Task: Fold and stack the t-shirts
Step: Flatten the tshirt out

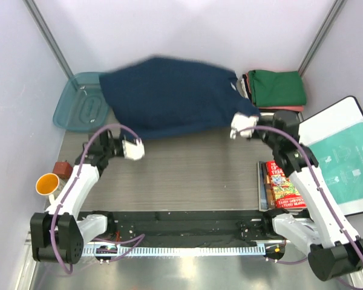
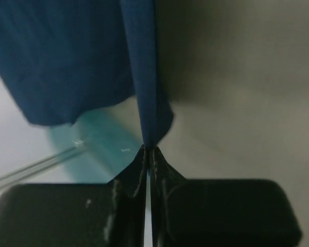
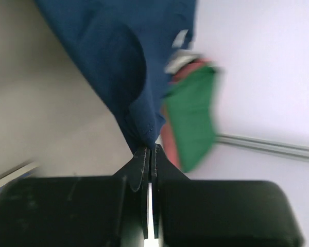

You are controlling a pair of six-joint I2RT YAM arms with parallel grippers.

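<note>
A dark navy t-shirt (image 1: 175, 96) is held up in the air by both my grippers, swinging out over the back of the table. My left gripper (image 1: 128, 145) is shut on the near left edge; in the left wrist view a fold of navy cloth (image 2: 144, 77) runs up from the pinched tips of the gripper (image 2: 147, 149). My right gripper (image 1: 242, 125) is shut on the shirt's near right corner, and its wrist view shows navy cloth (image 3: 129, 67) clamped at the gripper (image 3: 150, 148). At the back right sits a stack of folded t-shirts, green (image 1: 278, 86) on top of salmon-red (image 1: 283, 109).
A teal plastic lid (image 1: 78, 109) lies at the back left, partly under the shirt. An orange cup (image 1: 46, 183) and a small brown block (image 1: 63, 168) sit at the left edge. At the right are a colourful book (image 1: 282, 184) and a teal-printed bag (image 1: 345, 160) on a white board.
</note>
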